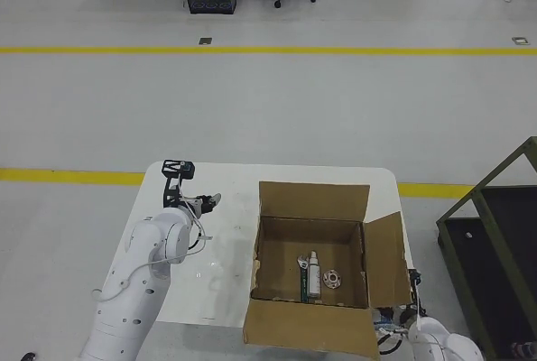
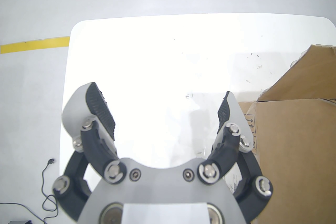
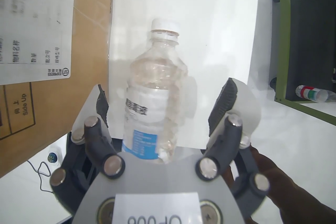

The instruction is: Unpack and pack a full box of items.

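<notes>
An open cardboard box (image 1: pixel 313 200) stands on the white table (image 1: pixel 218 280). On its floor lie a wrench (image 1: pixel 302 276), a small white bottle (image 1: pixel 314 273) and a round ring-shaped part (image 1: pixel 332 278). Outside the box, a clear water bottle (image 3: pixel 157 88) with a white cap stands on the table beside the box wall (image 3: pixel 86 25). My right gripper (image 3: pixel 165 86) is open around the bottle, with a gap between each pad and the bottle. My left gripper (image 2: pixel 160 93) is open and holds nothing, hovering over bare table left of the box (image 2: pixel 294 130).
A green cart (image 3: pixel 283 25) stands off the table's right side, with another bottle (image 3: pixel 315 94) lying on its shelf. The box flaps (image 1: pixel 390 257) stick outward. Cables lie on the floor (image 2: pixel 48 198) past the table's left edge.
</notes>
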Action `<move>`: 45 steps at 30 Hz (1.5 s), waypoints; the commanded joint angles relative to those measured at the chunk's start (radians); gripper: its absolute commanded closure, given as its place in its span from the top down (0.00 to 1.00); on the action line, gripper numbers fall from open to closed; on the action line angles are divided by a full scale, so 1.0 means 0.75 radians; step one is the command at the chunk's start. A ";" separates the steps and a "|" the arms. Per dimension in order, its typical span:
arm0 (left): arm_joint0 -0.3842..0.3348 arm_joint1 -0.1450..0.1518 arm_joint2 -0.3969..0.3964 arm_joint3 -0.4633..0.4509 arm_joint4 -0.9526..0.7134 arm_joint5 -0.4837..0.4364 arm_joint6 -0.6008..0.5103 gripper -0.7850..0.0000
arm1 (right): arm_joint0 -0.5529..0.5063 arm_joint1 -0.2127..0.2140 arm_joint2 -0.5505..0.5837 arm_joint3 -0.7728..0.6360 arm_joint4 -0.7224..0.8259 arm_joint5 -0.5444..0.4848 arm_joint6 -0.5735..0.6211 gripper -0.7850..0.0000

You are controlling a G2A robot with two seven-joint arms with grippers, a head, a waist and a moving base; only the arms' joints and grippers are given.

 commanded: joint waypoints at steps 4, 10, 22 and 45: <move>0.000 0.000 0.000 0.000 0.000 0.000 0.000 1.00 | -0.090 0.005 0.089 -0.216 0.056 0.022 -0.017 1.00; 0.000 0.000 0.000 0.000 0.000 0.000 0.000 1.00 | -0.199 0.005 0.246 -0.498 0.198 0.066 -0.084 0.82; 0.000 0.000 0.000 0.000 0.000 0.000 0.000 1.00 | -0.227 0.010 0.391 -0.763 0.365 -0.042 -0.188 0.00; 0.000 0.000 0.000 0.000 0.000 0.000 0.000 1.00 | 0.377 -0.047 -0.630 -0.120 -0.232 0.478 0.170 0.00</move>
